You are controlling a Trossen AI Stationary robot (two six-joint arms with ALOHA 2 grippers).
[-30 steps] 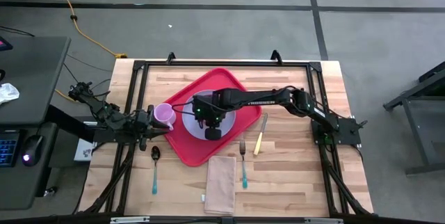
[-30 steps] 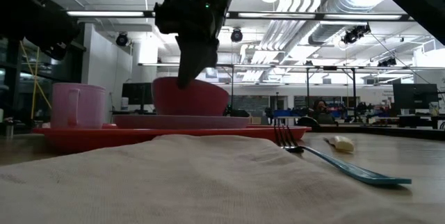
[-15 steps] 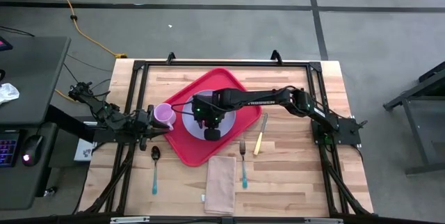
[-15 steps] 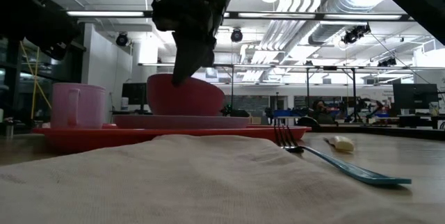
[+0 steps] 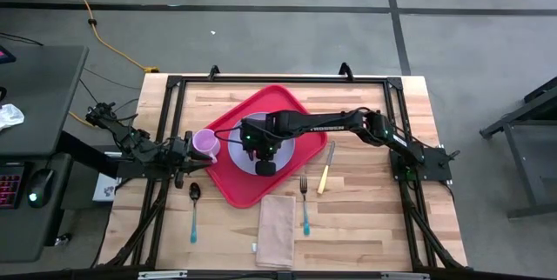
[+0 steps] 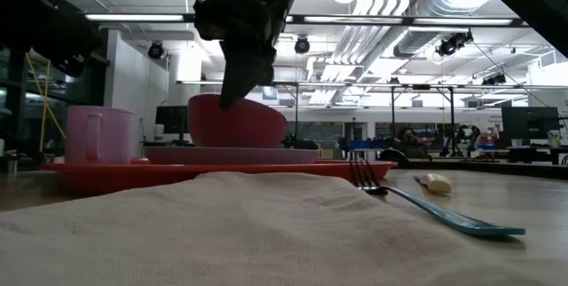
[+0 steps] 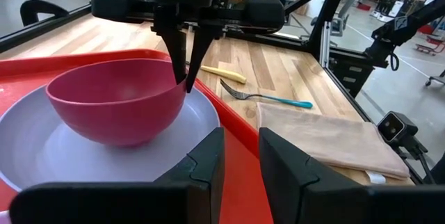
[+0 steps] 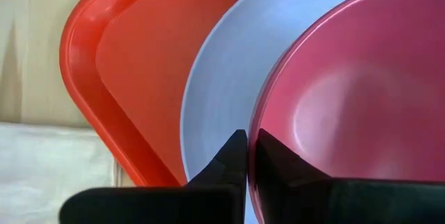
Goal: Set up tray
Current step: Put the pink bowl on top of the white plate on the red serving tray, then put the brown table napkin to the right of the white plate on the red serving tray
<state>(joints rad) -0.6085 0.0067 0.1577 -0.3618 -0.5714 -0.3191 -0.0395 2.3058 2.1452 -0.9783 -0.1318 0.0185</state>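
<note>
The red tray (image 5: 280,99) lies in the middle of the table with a lavender plate (image 7: 42,161) on it. A dark pink bowl (image 7: 118,106) sits on the plate, slightly tilted. My right gripper (image 8: 252,151) reaches in from the table's right and is shut on it. A pink cup (image 5: 204,145) stands upright at the tray's left corner. My left gripper (image 7: 240,161) waits open just left of the cup, with nothing between its fingers. My right gripper pinches the bowl's rim (image 8: 254,135) on its near side, one finger inside the bowl and one outside over the plate. The fingers (image 7: 182,57) come steeply from above. The bowl's base rests on the plate, and the bowl tilts a little.
A beige napkin (image 5: 277,228) lies near the front edge. A teal-handled fork (image 5: 305,202) and a yellow-handled knife (image 5: 325,171) lie right of the tray. A teal-handled spoon (image 5: 193,210) lies at the front left. A black frame (image 5: 278,78) rims the table.
My right gripper's fingers have tipped slightly toward the table's left, and the bowl has shifted a little that way on the plate, staying in the grip.
</note>
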